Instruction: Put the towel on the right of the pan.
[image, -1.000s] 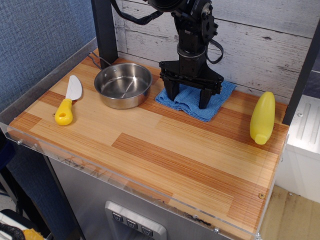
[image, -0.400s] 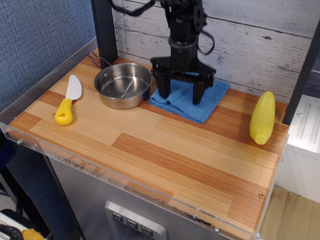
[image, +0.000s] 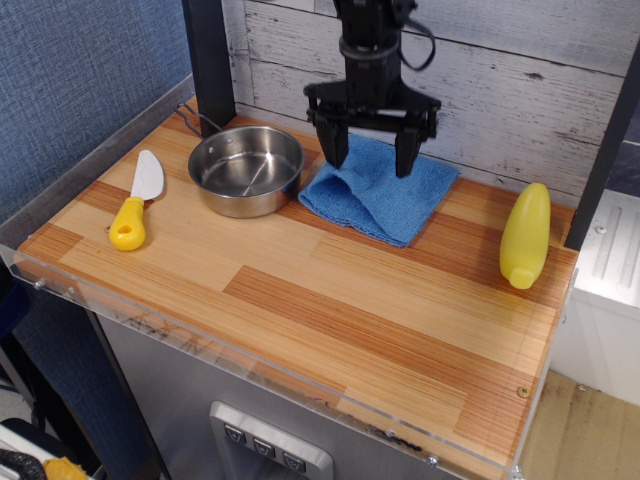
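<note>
The blue towel (image: 380, 199) lies slightly rumpled on the wooden table, just right of the pan (image: 246, 169) and touching or nearly touching its rim. The pan is round, shiny steel and stands at the back left. My gripper (image: 371, 160) hangs above the towel's back part with its two black fingers spread wide and nothing between them. It is clear of the cloth.
A yellow-handled spatula (image: 136, 200) lies left of the pan. A yellow bottle-like object (image: 526, 234) lies at the right edge. A black post (image: 208, 60) stands behind the pan, a white plank wall runs along the back, and a clear rim (image: 250, 372) fronts the table.
My gripper has risen off the towel and moved slightly back, staying open. The towel shifted a little left toward the pan and now lies released.
</note>
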